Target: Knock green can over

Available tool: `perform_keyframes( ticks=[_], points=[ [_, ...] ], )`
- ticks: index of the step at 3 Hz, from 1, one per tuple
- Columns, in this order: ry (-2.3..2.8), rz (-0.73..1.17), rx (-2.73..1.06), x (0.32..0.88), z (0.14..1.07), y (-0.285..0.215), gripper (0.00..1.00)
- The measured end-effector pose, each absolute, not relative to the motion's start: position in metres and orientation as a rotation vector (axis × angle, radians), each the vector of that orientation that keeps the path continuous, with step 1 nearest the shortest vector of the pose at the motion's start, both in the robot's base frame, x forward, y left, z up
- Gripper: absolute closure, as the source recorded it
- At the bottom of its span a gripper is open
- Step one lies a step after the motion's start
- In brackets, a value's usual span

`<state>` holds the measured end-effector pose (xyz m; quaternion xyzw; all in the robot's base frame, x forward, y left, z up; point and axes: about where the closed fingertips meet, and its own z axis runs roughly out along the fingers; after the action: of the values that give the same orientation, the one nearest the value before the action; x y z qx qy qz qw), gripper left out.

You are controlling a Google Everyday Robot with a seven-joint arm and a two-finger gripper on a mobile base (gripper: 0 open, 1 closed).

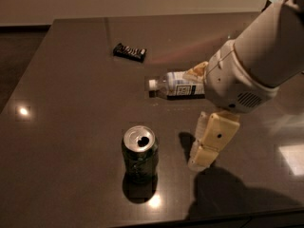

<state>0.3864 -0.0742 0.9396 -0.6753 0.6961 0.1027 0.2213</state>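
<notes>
Hanging low just beside the upright green can (139, 153) near the worktop's (61, 127) front edge, the pincer (202, 158) seemed poised for a sideways shove; it was wide open

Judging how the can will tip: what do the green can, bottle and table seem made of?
The green can: likely aluminium, silvery top with opening. The bottle: apparently clear plastic, see-through. The table: dark, polished, mirrors lights; material unclear. The gripper hangs beside the can, not touching.

White rounded arm (266, 42), cream claw (200, 161) (lower centre-right)
</notes>
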Motion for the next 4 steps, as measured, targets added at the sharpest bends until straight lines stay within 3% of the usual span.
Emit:
perform_keyframes(
  ticks=[4],
  points=[
    [1.86, 0.543, -1.898, 0.367, 0.889, -0.007, 0.0]
  ],
)
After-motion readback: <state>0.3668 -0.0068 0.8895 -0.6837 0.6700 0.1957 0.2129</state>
